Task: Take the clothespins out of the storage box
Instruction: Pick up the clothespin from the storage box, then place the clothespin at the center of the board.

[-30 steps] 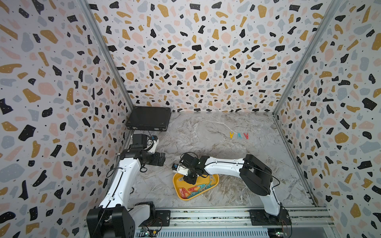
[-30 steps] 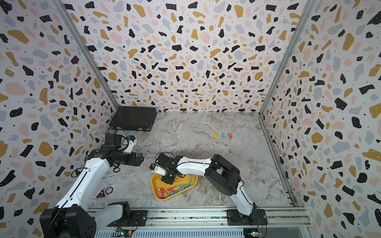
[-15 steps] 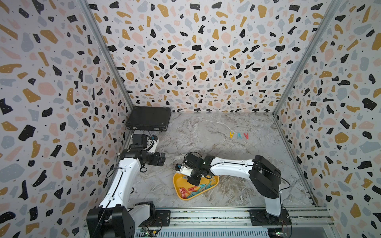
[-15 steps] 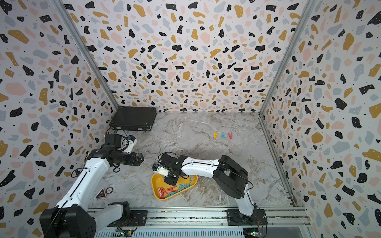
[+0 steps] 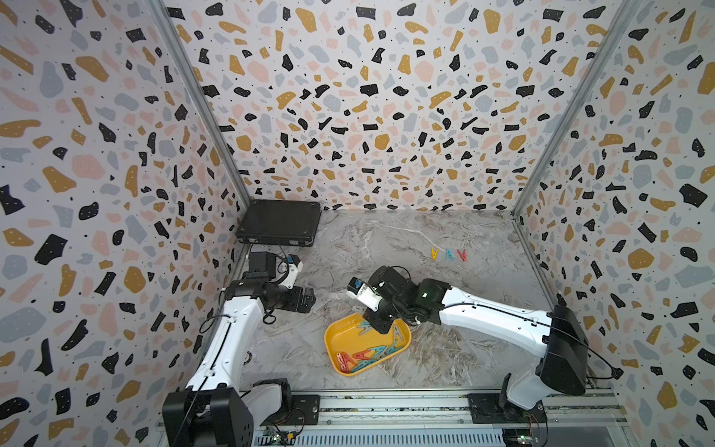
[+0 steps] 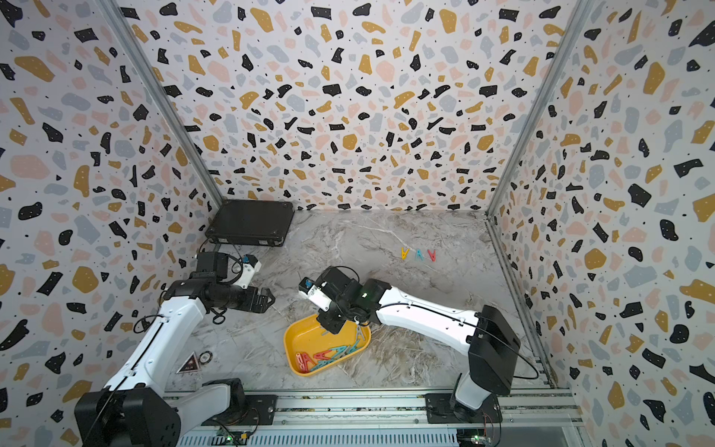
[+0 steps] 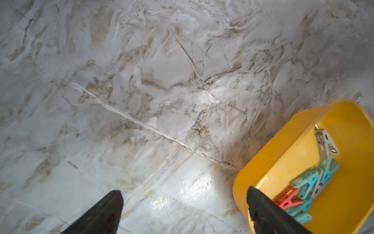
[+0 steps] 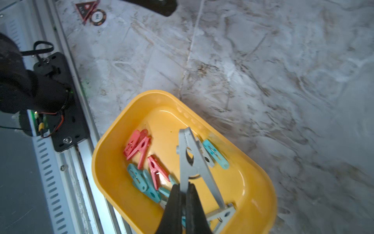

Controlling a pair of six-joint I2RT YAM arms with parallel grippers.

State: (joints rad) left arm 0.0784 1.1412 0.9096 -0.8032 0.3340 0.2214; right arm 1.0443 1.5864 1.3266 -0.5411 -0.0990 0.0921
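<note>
The right hand [image 8: 183,187] has its two black fingers pressed together on one leg of a grey clothespin [image 8: 190,160], which sticks out from the fingertips over the storage box [image 8: 105,145]. In both top views this hand [image 5: 381,324] hangs over the far end of the yellow box [image 5: 340,342], which sits askew on the bench [image 5: 387,240] near the front rail [image 5: 387,404]. More clothespins [image 8: 141,154] lie in the box, red and teal with several other grey ones, mostly along the side nearer the rail.

The left hand [image 7: 184,191] has its fingers spread wide with nothing between them. It is above bare bench, to one side of the box and apart from it.

The bench is a grey-white marble pattern with brown veins, a pale crack-like line and a patch of glare. Toward its far right, well apart from the box, a yellow peg [image 5: 434,253], a teal peg [image 5: 449,254] and a red peg [image 5: 461,254] lie in a short row. A flat black case [image 5: 278,222] lies in the far left corner. A triangular sticker [image 6: 189,363] and a round token [image 6: 205,357] sit near the left arm's base.

Terrazzo-print walls [image 5: 367,96] close three sides, with black, ochre, pink and grey chips on white and metal profiles in the corners. The rail carries both arm bases.
</note>
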